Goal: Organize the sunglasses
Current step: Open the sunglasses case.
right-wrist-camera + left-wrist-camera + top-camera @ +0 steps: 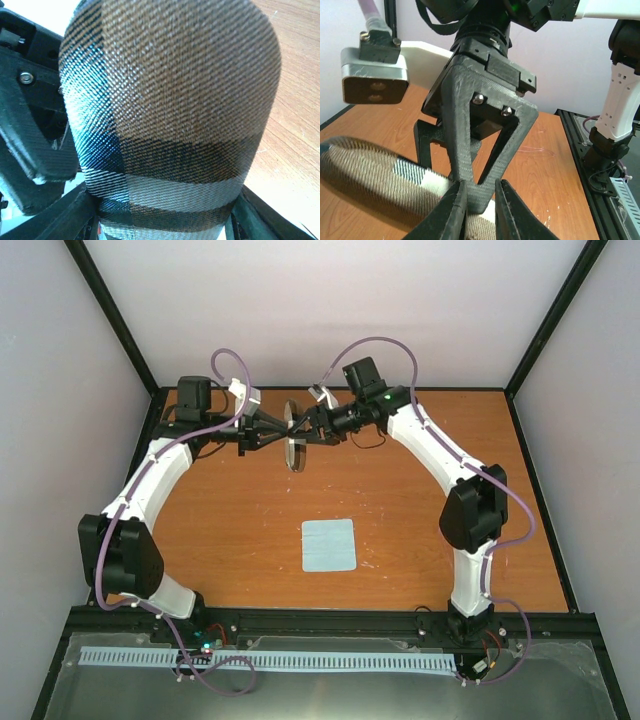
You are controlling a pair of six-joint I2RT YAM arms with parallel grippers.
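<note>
The brown, grey-striped case hangs edge-on above the back of the table, between the two grippers. My right gripper comes in from the right and is shut on it. In the right wrist view the case fills the frame, with the right gripper clamped on its near end. My left gripper meets it from the left. Its fingers stand close together over the case, pinching its edge beside a finger of the right gripper. The sunglasses are hidden.
A light blue square cloth lies flat on the wooden table, toward the front middle. Black frame posts and pale walls enclose the table on three sides. A black rail carries both arm bases along the near edge.
</note>
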